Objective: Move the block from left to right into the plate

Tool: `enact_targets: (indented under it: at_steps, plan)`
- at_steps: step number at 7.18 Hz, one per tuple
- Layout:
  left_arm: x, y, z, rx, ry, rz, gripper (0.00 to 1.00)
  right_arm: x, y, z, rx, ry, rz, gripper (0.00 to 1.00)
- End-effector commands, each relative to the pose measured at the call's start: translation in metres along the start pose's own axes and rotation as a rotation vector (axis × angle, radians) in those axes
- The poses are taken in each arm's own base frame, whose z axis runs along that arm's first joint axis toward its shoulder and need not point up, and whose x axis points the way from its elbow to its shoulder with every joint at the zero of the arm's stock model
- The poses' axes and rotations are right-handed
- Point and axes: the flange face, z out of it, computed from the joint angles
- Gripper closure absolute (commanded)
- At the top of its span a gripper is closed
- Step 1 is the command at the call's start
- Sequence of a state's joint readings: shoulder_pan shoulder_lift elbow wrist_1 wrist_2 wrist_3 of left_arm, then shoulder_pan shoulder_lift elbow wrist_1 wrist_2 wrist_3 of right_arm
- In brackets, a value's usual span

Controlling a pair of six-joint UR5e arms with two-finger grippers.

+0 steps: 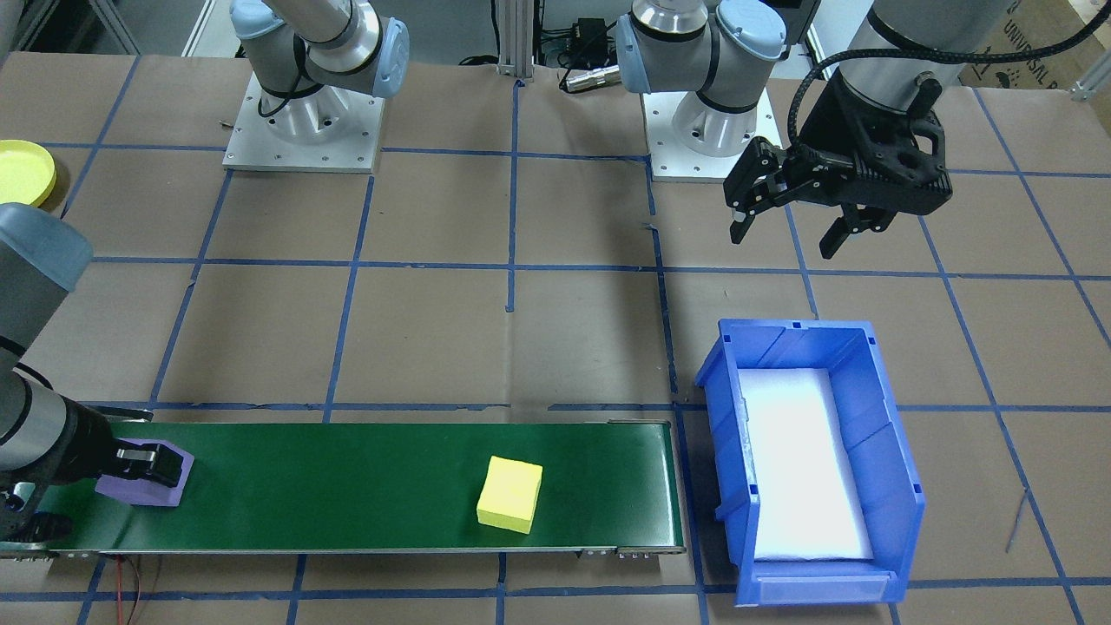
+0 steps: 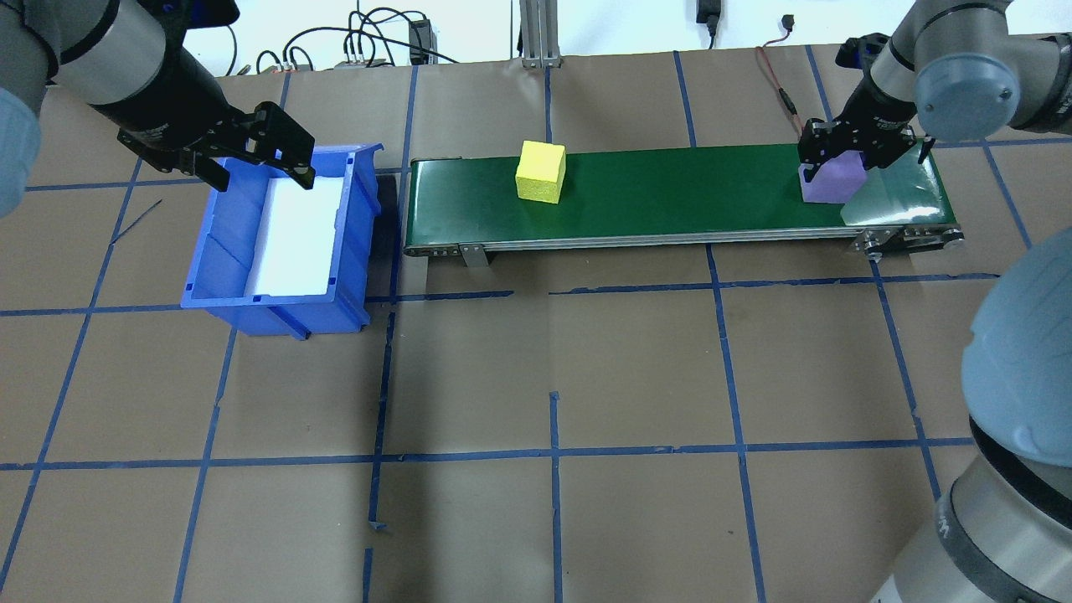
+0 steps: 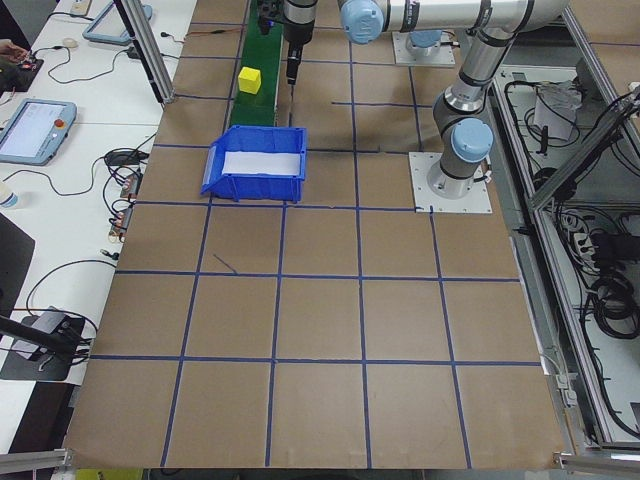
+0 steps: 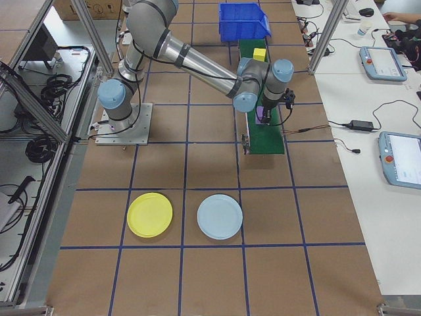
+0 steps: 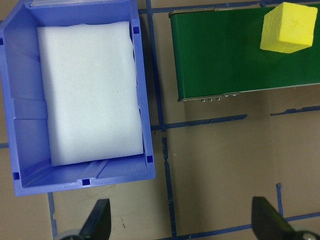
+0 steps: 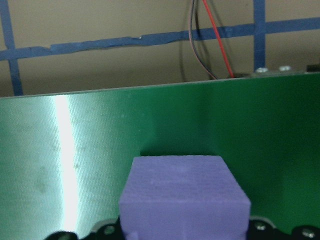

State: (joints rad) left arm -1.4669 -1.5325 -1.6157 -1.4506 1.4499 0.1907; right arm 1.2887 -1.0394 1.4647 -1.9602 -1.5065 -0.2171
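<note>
The right hand [image 2: 840, 164] is closed on the purple block [image 2: 831, 181] at the right end of the green belt [image 2: 670, 194] in the overhead view, the block resting on the belt. The yellow plate [image 4: 150, 214] lies at lower left of the right-side view, well apart from the belt, beside a pale blue plate [image 4: 220, 216]; it is empty, so lifting, carrying and placing all remain. The yellow block [image 2: 540, 171] sits near the belt's left end, untouched. The left hand [image 2: 260, 161] hangs open over the blue bin [image 2: 219, 251] at upper left. Between belt and plate the table [image 2: 636, 377] looks bare, giving an open path.
</note>
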Motion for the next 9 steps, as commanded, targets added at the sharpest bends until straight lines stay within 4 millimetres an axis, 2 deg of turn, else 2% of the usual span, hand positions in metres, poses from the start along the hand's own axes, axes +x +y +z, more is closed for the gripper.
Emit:
enact_targets:
  at_steps: [1, 2, 3, 4, 6, 8, 9]
  plan:
    - [-0.002, 0.005, -0.007, -0.036, -0.03, -0.019, 0.0, 0.035, -0.002, -0.019, 0.008, 0.097, -0.023, 0.67]
    - [-0.002, 0.018, -0.007, -0.109, -0.039, -0.068, 0.0, 0.078, 0.001, -0.027, 0.006, 0.12, -0.06, 0.67]
    - [-0.005, 0.022, -0.011, -0.117, -0.081, -0.066, 0.0, 0.141, 0.016, -0.035, -0.002, 0.126, -0.089, 0.67]
    - [-0.004, 0.024, -0.012, -0.116, -0.085, -0.069, 0.0, 0.194, 0.032, -0.035, -0.019, 0.13, -0.125, 0.67]
    - [-0.004, 0.025, -0.012, -0.116, -0.09, -0.11, 0.0, 0.321, 0.091, -0.036, -0.065, 0.133, -0.151, 0.67]
    - [-0.004, 0.025, -0.011, -0.11, -0.091, -0.11, 0.0, 0.394, 0.142, -0.025, -0.082, 0.093, -0.173, 0.67]
    - [-0.004, 0.024, -0.011, -0.107, -0.091, -0.108, 0.0, 0.426, 0.17, -0.009, -0.092, 0.059, -0.157, 0.67]
